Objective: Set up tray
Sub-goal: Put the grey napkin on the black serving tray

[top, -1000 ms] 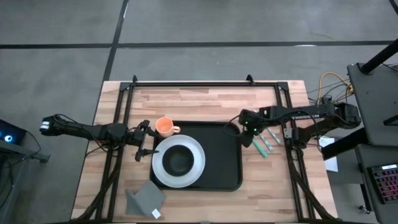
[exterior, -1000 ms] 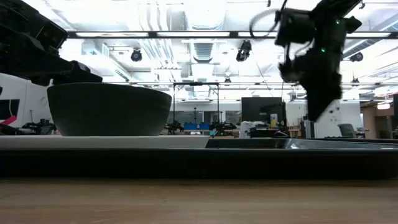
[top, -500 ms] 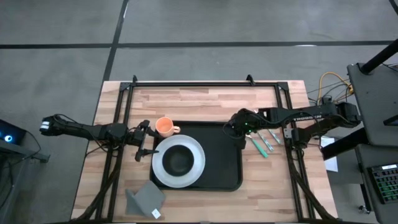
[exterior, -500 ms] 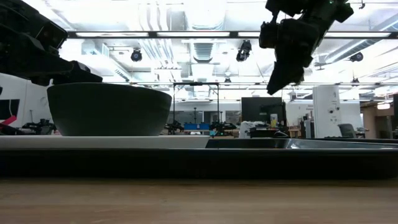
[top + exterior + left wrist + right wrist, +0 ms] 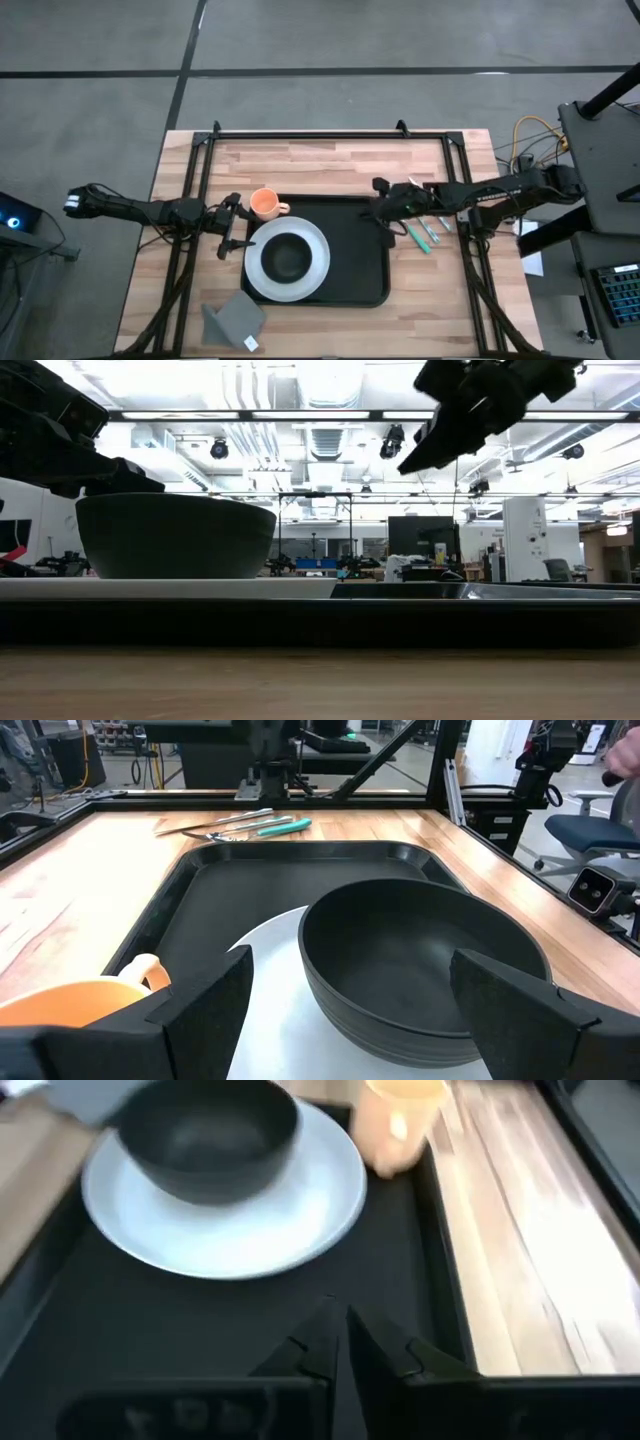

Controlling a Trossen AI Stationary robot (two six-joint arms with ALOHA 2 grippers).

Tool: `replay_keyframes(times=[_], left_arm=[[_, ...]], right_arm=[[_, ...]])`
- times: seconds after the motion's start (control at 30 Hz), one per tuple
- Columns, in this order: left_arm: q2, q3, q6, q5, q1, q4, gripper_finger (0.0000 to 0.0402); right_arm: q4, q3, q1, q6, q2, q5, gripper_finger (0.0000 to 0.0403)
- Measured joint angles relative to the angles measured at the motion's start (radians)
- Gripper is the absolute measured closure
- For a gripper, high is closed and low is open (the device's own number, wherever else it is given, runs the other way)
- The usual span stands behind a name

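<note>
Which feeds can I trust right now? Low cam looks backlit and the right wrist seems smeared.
Low view: bright ceiling lights silhouette the dark round bowl and the right tool. Right wrist view: blurred all over, so the white round plate and orange cup have soft edges. Left wrist view: crisp on the large flat black tray. High view: even light, no glare.

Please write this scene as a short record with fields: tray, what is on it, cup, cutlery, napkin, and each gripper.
tray: black tray at table centre
on tray: white plate carrying dark bowl
cup: orange cup at tray's far left corner
cutlery: utensils on wood, right of tray
napkin: grey napkin near front edge
left gripper: open, beside plate
right gripper: shut, raised over tray's far right corner
</note>
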Motion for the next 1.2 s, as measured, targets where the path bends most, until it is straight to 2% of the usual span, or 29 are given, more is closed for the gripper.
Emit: replay_keyframes(times=[0.2, 0.33, 0.63, 1.2], left_arm=[[0.0, 0.0, 0.0, 0.0, 0.0, 0.0, 0.0086], [0.002, 0.0, 0.0, 0.0, 0.0, 0.0, 0.0086], [0.002, 0.0, -0.031, 0.0, 0.0, 0.0, 0.0086], [0.006, 0.0, -0.034, 0.0, 0.0, 0.0, 0.0086]], right_arm=[[0.192, -0.133, 0.04, -0.061, -0.073, -0.006, 0.0394], [0.263, -0.223, 0.039, -0.064, -0.135, -0.044, 0.0394], [0.454, -0.418, 0.039, -0.082, -0.317, -0.046, 0.0394], [0.484, -0.676, 0.039, -0.142, -0.725, -0.047, 0.0394]])
